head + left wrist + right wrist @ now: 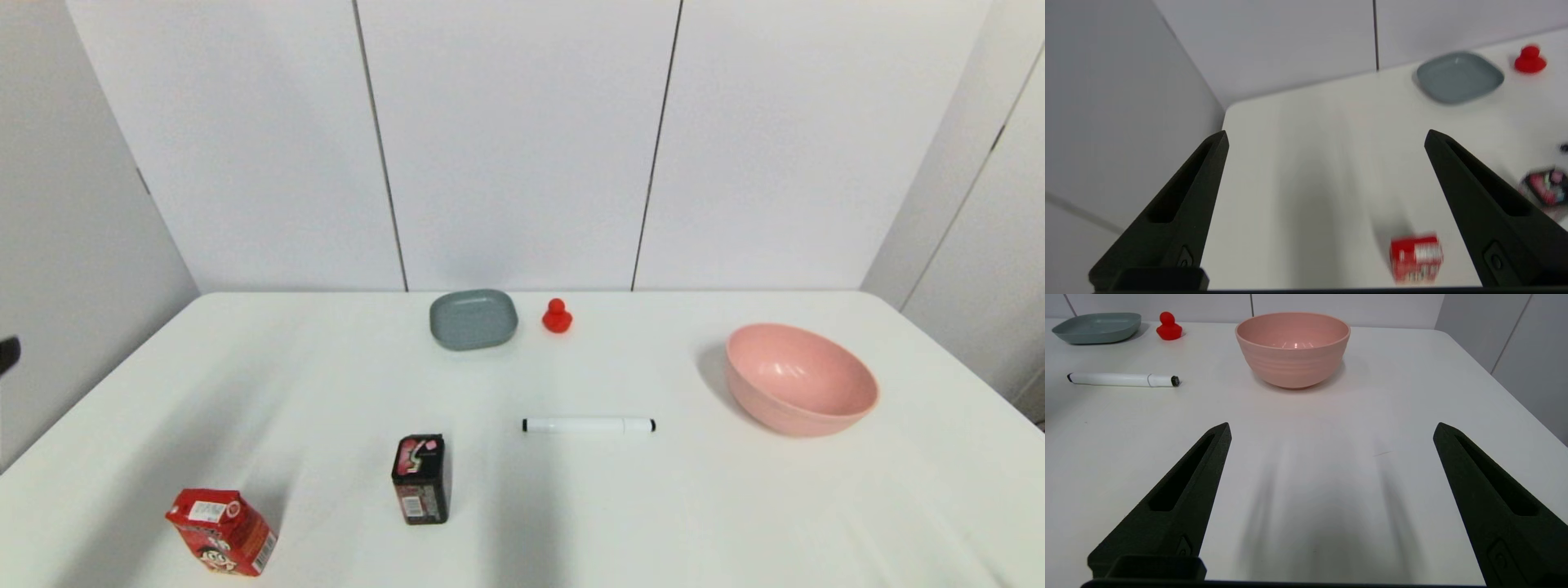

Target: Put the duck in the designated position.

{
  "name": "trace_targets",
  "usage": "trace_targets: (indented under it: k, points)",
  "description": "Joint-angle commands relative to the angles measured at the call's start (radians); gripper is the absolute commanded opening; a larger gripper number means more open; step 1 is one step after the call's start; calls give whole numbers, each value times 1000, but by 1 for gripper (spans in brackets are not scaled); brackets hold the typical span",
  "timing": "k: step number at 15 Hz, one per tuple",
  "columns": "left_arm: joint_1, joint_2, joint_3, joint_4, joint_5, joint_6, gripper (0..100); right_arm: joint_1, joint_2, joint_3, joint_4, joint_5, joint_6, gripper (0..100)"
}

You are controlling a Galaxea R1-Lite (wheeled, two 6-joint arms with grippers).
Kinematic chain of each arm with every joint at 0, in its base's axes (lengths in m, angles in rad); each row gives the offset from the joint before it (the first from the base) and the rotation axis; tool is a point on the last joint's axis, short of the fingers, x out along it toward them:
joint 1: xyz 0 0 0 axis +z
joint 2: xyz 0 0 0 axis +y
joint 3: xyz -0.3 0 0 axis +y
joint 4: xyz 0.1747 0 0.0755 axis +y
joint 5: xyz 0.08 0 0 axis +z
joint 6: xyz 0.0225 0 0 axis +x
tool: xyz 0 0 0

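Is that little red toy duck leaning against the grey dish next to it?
Apart. In the head view a strip of bare white table shows between the small glossy red toy duck and the shallow grey square dish; the right wrist view shows the same gap.

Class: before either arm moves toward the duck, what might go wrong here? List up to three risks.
1. The duck stands close beside the grey dish; open fingers coming down could hit the dish.
2. It is small, round and glossy, so it may slip out of a pinch.
3. It sits at the far edge; a reach from the right gripper could brush the marker or bowl.
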Motion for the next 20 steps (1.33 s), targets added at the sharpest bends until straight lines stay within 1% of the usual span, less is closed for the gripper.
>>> trace_targets:
  k: [1, 3, 5, 7, 10, 13, 20]
  points:
    - [5, -401, 413, -39, 16, -12, 100, 0, 1, 9, -1, 1, -1, 100]
    - [11, -495, 534, -65, 10, -21, 100, 0, 1, 9, -1, 1, -1, 100]
    - [17, -571, 666, -121, -28, -27, 100, 0, 1, 9, -1, 1, -1, 100]
    - [26, -651, 749, -133, -45, -39, 100, 0, 1, 9, -1, 1, -1, 100]
    - [32, -749, 802, -137, -65, -81, 100, 0, 1, 9, -1, 2, -1, 100]
    - [32, -749, 833, -222, -62, -141, 100, 0, 1, 9, -1, 1, -1, 100]
    - [32, -749, 833, -223, -55, -164, 100, 0, 1, 9, -1, 1, -1, 100]
